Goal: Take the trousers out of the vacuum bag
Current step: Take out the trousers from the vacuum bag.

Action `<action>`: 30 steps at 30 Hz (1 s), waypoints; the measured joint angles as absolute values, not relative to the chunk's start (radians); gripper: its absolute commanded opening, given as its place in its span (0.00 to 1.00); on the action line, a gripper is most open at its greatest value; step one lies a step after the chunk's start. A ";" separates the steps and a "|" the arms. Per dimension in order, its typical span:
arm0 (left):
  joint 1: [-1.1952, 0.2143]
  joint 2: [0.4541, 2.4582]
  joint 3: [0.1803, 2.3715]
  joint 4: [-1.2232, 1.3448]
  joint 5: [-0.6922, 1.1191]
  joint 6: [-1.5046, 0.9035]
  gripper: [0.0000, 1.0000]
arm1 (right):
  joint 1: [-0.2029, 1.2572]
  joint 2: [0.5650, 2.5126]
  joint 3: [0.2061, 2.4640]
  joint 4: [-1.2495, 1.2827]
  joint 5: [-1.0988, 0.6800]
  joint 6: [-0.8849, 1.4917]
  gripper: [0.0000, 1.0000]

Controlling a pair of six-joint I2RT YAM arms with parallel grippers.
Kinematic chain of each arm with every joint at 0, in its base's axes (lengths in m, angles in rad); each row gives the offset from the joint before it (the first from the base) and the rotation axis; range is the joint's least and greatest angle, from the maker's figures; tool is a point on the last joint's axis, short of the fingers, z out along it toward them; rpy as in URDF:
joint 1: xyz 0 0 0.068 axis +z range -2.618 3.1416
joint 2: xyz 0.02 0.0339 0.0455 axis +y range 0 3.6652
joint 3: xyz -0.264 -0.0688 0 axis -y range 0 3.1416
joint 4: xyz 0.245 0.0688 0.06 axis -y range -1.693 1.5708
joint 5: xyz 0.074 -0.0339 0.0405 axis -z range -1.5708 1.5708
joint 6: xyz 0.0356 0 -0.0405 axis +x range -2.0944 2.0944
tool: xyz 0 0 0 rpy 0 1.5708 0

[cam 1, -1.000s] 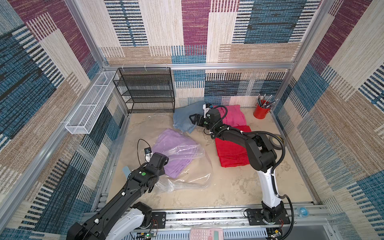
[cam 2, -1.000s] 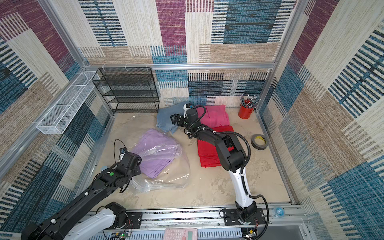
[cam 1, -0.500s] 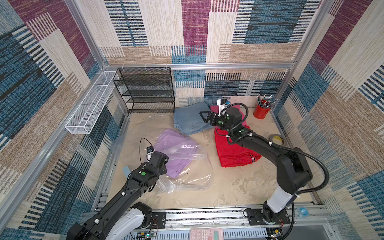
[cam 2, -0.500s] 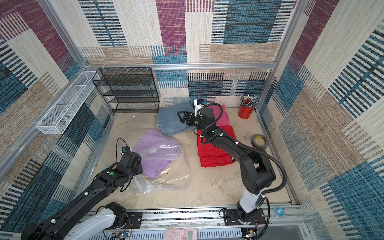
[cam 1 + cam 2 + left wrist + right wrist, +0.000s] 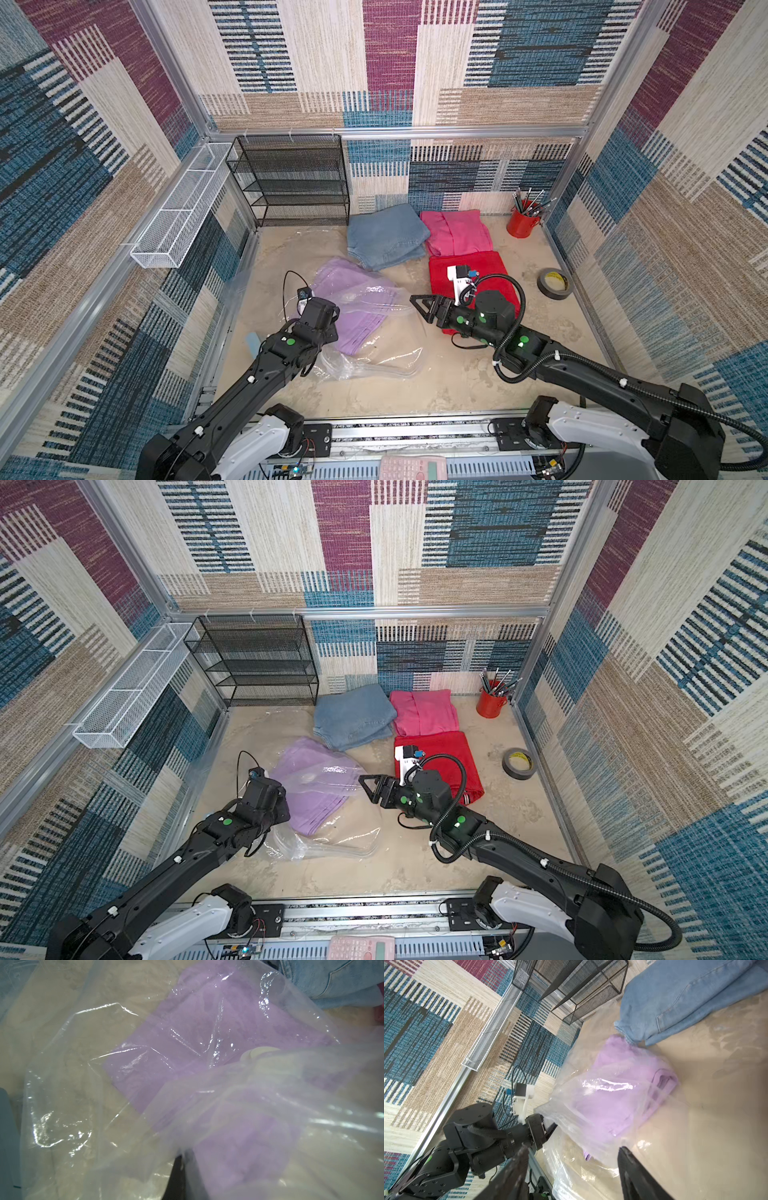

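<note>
On the sandy surface [image 5: 436, 386], the left pincer [image 5: 551, 1125] is clamping the slippery vacuum bag [image 5: 374, 361]. The right pincer [image 5: 420, 309] is gaping empty. The soft lilac trousers [image 5: 357, 324] look best pinched at a folded edge.

Four trousers [image 5: 353, 717], one vacuum bag [image 5: 374, 363], seven other things.
One lilac pair [image 5: 361, 328] lies inside the vacuum bag, and three lie outside it: one denim pair [image 5: 386, 237], one pink pair [image 5: 455, 232] and one red pair [image 5: 494, 266]. Around the bag are one black mesh rack [image 5: 291, 183], one white wire basket [image 5: 178, 216], one red cup [image 5: 521, 224] of pencils [image 5: 524, 203] too bunched to count, one tape roll [image 5: 555, 283] and one calculator [image 5: 411, 467]. One left arm [image 5: 257, 374] and one right arm [image 5: 582, 370] stand on either side of it.
</note>
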State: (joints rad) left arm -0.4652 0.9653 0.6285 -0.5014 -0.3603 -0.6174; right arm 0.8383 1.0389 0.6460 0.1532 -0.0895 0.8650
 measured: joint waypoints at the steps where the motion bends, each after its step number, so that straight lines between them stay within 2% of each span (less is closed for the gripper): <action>1: -0.465 0.970 0.628 -0.495 -0.360 -0.616 0.00 | 0.859 1.039 0.633 0.161 -0.076 0.882 0.67; 4: -0.465 0.988 0.628 -0.476 -0.361 -0.603 0.00 | 0.923 1.080 0.579 0.222 -0.056 0.953 0.66; 9: -0.465 1.012 0.628 -0.449 -0.361 -0.594 0.00 | 0.983 1.253 0.616 0.279 -0.062 1.001 0.67; 23: -0.467 0.992 0.624 -0.403 -0.308 -0.575 0.00 | 0.883 1.673 0.692 0.482 -0.148 1.099 0.66; 26: -0.473 0.992 0.619 -0.398 -0.281 -0.577 0.00 | 0.892 1.723 0.749 0.487 -0.149 1.102 0.65; 30: -0.488 0.996 0.619 -0.381 -0.270 -0.596 0.00 | 0.973 1.702 0.801 0.472 -0.119 1.078 0.66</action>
